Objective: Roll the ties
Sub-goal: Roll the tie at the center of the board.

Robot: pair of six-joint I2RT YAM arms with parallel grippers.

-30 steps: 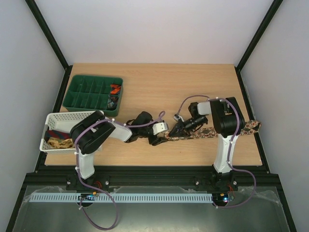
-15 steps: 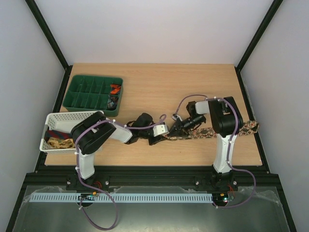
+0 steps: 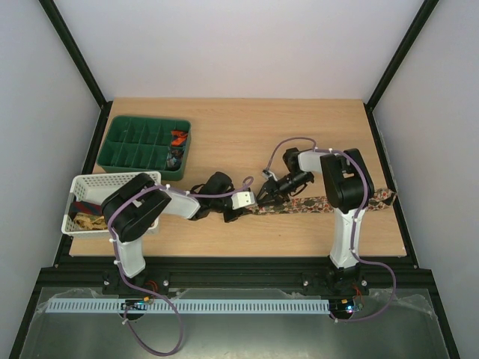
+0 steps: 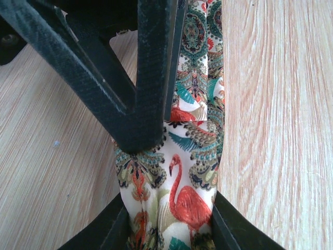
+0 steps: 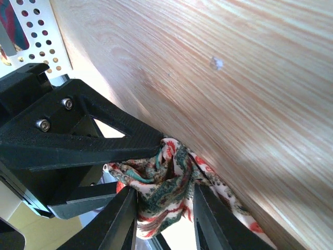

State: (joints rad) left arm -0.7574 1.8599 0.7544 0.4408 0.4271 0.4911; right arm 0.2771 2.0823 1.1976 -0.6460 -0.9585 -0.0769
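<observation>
Wooden worktop (image 3: 224,134), pale grain, bounded by black frame rails; green compartment tray (image 3: 147,141) at the far left corner, with small orange and dark items in its right-hand cells; white perforated basket (image 3: 88,200) at the left edge just nearer than the tray, gold-patterned and dark red fabric lying inside.

Patterned tie (image 3: 329,202), white ground with flamingos and paisley, stretched along the worktop from near the middle out to the right edge, its far end hanging past that edge; bunched at its left end where both claws meet.

Left gripper (image 4: 169,221) reaching in from the left, low over the middle of the worktop; jaws partly closed, flamingo fabric pinched between the two fingers (image 4: 229,229) in the left wrist view.

Right gripper (image 5: 164,205) angled leftward onto the same bunched end, tip to tip with the left one; fingers (image 5: 122,219) narrowly parted, crumpled tie folds sitting between them; firm hold or loose contact, cannot tell.
</observation>
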